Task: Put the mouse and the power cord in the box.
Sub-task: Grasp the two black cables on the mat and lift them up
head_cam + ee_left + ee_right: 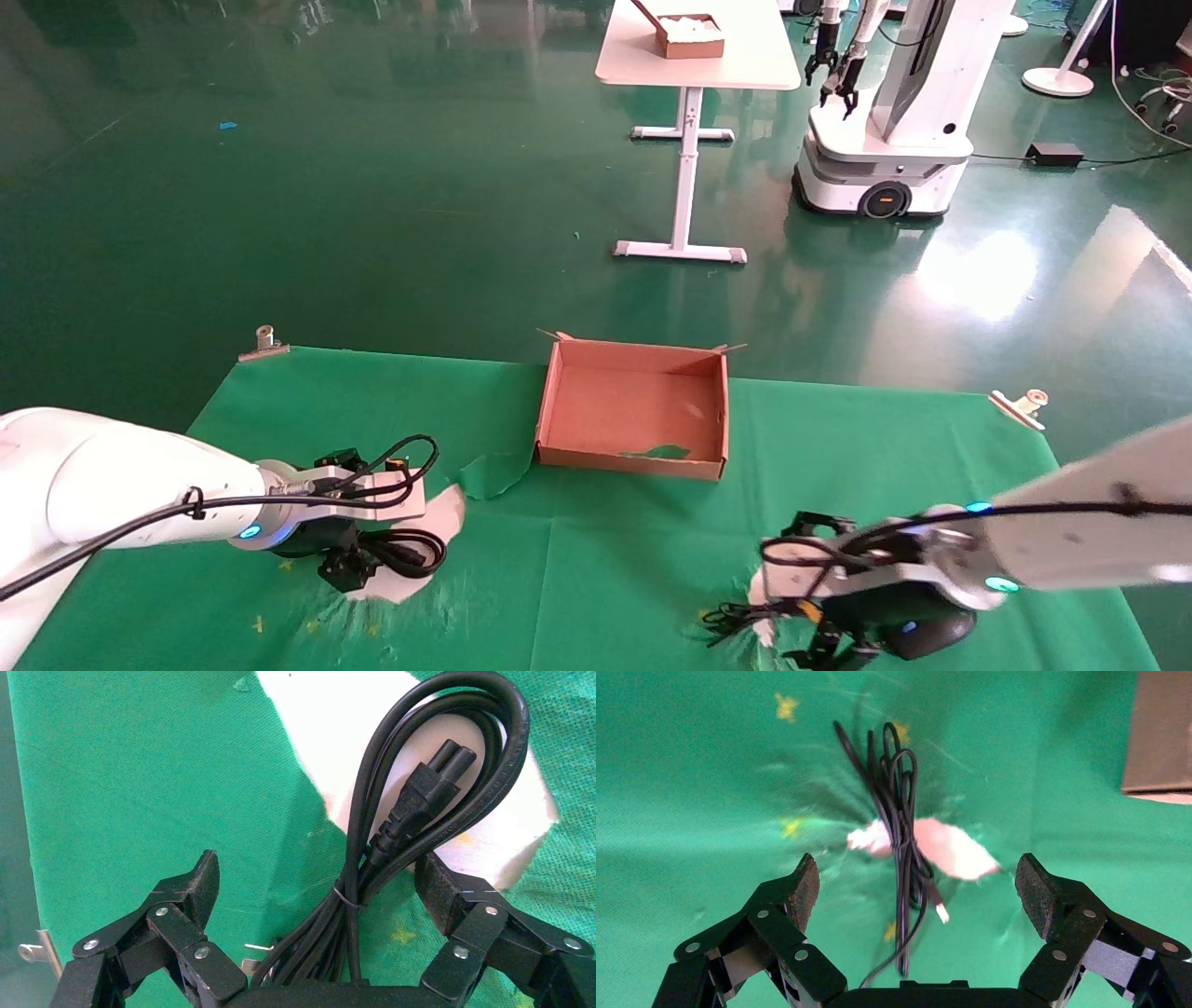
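The power cord (422,790), a thick black cable tied in loops with a chunky plug, lies on the green cloth at the table's left (410,550). My left gripper (316,888) is open, its fingers (190,888) on either side of the cord bundle and low over it (349,564). The glossy black mouse (931,634) sits at the front right, partly under my right arm. Its thin cable (898,832) lies bunched between the jaws of my open right gripper (917,885), which hangs just above the cloth (819,648). The reddish-brown box (633,410) stands empty at the table's back middle.
The green cloth is torn, showing white patches under the cord (447,513) and by the mouse cable (947,846). Metal clips (264,343) (1020,406) hold the cloth's back corners. Far behind stand a white table with a small brown box (691,35) and another robot (885,140).
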`<act>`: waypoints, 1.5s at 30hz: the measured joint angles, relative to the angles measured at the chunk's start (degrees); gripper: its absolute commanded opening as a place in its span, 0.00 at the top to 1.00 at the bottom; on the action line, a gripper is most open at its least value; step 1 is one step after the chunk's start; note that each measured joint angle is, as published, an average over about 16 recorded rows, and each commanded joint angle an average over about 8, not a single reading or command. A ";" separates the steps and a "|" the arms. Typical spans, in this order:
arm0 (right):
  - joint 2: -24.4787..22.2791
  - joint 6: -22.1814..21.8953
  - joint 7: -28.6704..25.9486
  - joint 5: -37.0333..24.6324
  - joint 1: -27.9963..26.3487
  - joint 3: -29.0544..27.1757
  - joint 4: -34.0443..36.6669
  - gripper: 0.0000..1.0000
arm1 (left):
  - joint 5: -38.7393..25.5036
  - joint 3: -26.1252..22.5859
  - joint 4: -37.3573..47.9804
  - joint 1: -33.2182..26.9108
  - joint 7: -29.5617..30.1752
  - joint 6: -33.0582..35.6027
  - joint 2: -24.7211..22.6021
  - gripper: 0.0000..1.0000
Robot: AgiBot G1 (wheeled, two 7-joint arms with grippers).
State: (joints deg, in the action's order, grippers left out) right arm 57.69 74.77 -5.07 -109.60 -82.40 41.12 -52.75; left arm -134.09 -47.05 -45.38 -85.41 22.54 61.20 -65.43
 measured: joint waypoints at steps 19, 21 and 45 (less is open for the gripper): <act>5.78 -2.67 3.77 -2.66 -3.13 1.56 11.38 1.00 | -0.01 -0.02 0.27 -0.07 -0.12 -0.13 -0.08 1.00; 5.65 -2.61 3.68 -2.55 -3.06 1.50 11.08 1.00 | 0.02 -0.01 0.26 -0.07 -0.12 -0.12 -0.08 1.00; 4.98 -2.27 3.24 -2.02 -2.67 1.25 9.64 1.00 | 0.17 0.03 0.16 -0.03 -0.12 -0.06 -0.03 1.00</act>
State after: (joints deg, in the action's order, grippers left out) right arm 62.67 72.50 -1.82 -111.62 -85.06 42.37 -43.11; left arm -133.92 -47.02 -45.22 -85.44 22.42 61.14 -65.46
